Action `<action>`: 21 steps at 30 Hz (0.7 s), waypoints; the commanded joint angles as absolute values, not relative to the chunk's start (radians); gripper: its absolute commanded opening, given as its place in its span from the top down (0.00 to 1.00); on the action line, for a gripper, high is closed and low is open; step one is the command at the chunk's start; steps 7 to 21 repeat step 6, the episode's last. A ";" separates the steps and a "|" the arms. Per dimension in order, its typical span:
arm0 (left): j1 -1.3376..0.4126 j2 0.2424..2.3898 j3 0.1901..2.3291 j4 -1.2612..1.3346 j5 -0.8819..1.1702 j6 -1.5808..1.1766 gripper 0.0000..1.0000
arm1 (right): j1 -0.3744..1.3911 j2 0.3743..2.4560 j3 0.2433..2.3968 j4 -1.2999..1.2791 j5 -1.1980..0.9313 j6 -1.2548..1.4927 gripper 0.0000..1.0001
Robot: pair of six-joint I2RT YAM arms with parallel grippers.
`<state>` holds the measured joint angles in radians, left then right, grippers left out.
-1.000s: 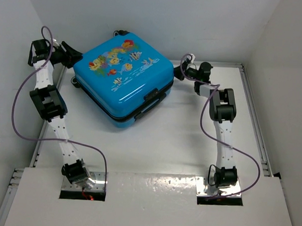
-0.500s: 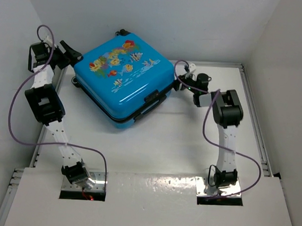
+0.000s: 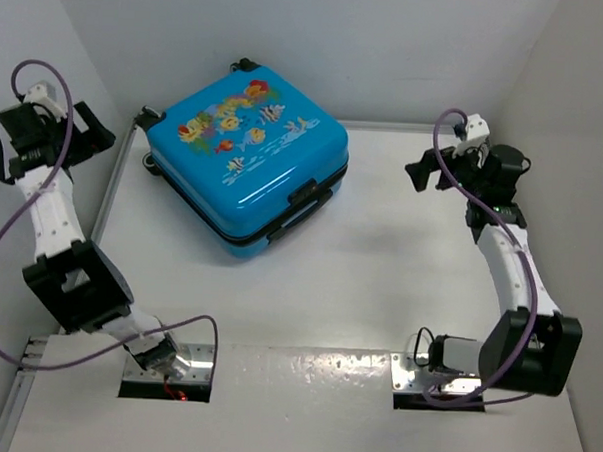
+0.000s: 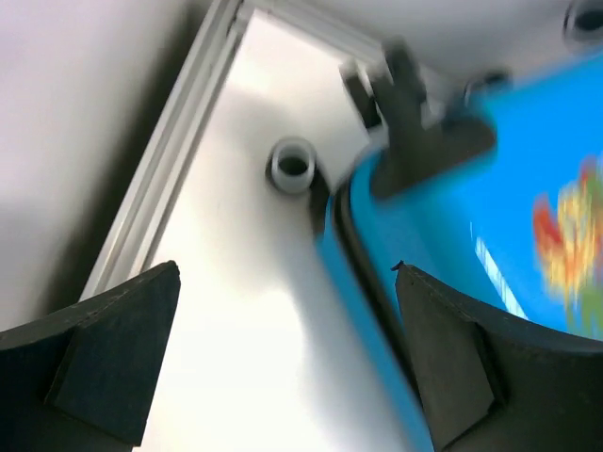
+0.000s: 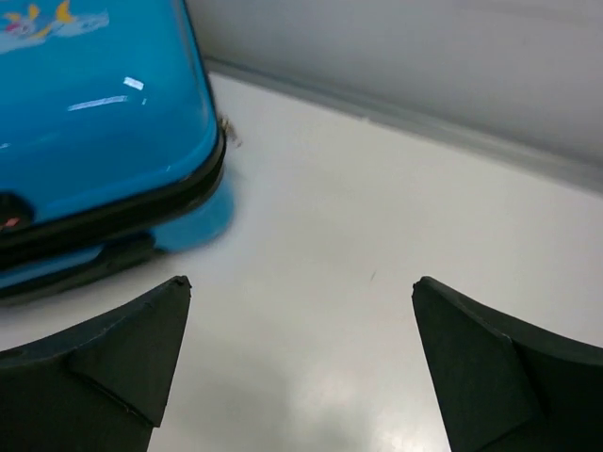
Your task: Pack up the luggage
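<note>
Arms pull back from the closed bright-blue, fish-printed hard-shell suitcase (image 3: 246,162); left tool (image 3: 93,135) and right tool (image 3: 421,174) gape empty. Stiff, slick shell, likely: grip its black side handle (image 3: 305,192).

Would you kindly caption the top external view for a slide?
Closed luggage on the table; left gripper and right gripper open, touching nothing.

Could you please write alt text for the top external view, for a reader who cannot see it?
A shut blue suitcase with fish prints lies flat near the back of a white table. The left gripper and right gripper hang open and empty on either side, both apart from it.
</note>
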<state>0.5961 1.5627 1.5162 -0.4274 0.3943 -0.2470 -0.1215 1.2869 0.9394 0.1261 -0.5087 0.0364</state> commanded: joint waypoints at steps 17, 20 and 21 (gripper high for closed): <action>0.581 1.172 1.223 -0.495 0.388 -0.008 0.00 | -0.230 0.988 0.874 -0.429 -0.497 0.051 0.00; 0.581 1.172 1.223 -0.495 0.388 -0.008 0.00 | -0.230 0.988 0.874 -0.429 -0.497 0.051 0.00; 0.581 1.172 1.223 -0.495 0.388 -0.008 0.00 | -0.230 0.988 0.874 -0.429 -0.497 0.051 0.00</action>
